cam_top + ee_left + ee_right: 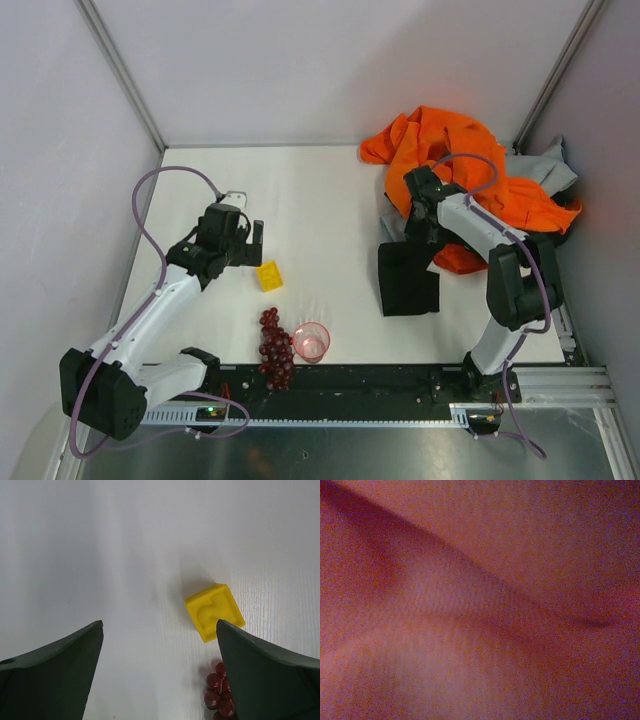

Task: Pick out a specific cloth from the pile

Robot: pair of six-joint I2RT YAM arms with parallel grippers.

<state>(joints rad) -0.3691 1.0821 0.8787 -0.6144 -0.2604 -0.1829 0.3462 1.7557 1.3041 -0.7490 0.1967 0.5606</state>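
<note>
Mostly hidden under the right forearm: the cloth, only an orange-red patch at the near edge of the pile, touching the black garment on its left. Visible strip running roughly left to right; true long axis and heading impossible to tell, the rest being covered.

Sunk into the heap at the far right corner, the right pincer, between the big bright orange garment and the black one; apart or together, cannot tell. Right wrist view filled edge to edge with dim reddish-orange weave, finely ribbed, one soft fold slanting from upper left to lower right; own fingers unseen, and which garment, cannot say. Crumpled light grey garment against the right wall.

Well apart, over bare surface on the left, the left pincer, jaws wide apart on nothing; dark tapered fingers framing the left wrist view.

Matte white counter, faintly streaked like wood grain. Pale panel walls on three sides, metal posts in the far corners.

Near the middle: a moulded yellow block, a bunch of glossy dark red grapes, and beside it a clear pink cup.
</note>
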